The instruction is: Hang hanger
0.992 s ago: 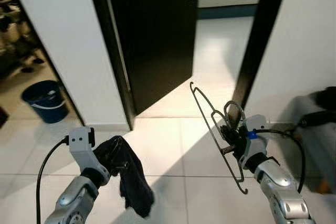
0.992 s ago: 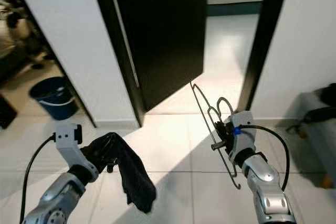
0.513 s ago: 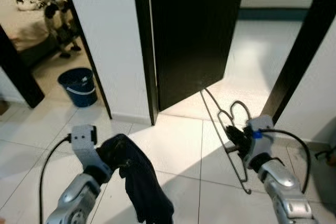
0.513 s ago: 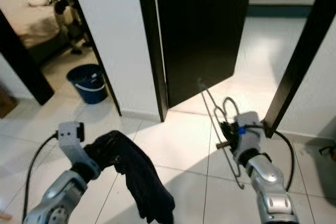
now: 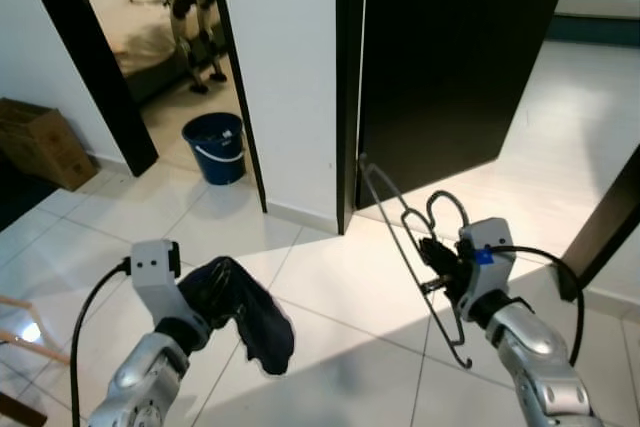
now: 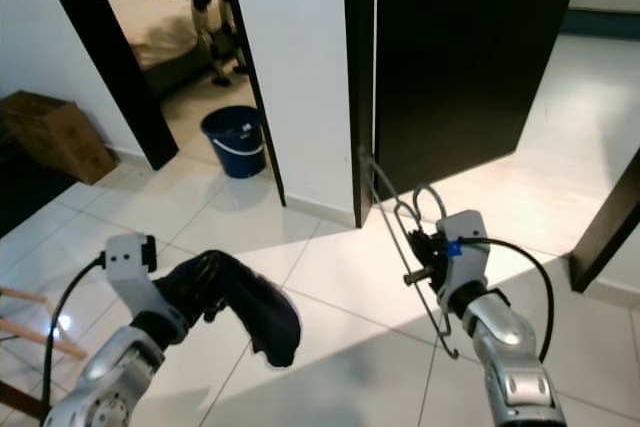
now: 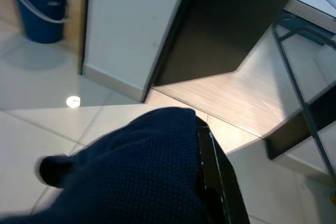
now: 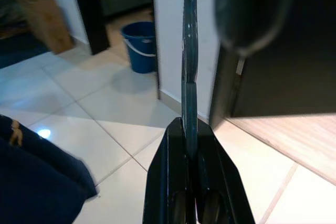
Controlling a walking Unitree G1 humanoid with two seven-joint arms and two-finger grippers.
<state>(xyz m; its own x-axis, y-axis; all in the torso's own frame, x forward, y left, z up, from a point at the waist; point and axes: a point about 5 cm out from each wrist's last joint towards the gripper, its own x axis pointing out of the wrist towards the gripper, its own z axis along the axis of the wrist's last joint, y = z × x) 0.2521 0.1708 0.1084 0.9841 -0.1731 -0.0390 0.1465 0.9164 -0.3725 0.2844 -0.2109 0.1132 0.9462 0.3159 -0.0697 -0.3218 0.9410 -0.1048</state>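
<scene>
The right gripper [image 5: 440, 265] is held up near the robot on the right, its two black fingers [image 8: 173, 182] pinched tight on a thin grey wire hanger [image 5: 400, 237] — the wire runs straight up between them in the right wrist view. The hanger stands nearly upright in the air, tilted, its long edge slanting from the far left down to the near right, clear of the floor. The left gripper [image 5: 215, 297] is on the near left, clamped on a crumpled dark navy cloth garment [image 5: 245, 312] that drapes over it and hangs down above the white tiled floor [image 5: 330, 347]. Farther off stands a black door [image 5: 450, 57] ajar beside a white wall panel [image 5: 285, 57], and on the far left — through another doorway — sits a blue plastic bucket [image 5: 218, 145]. A brown cardboard box [image 5: 38, 142] rests at the far left edge.
</scene>
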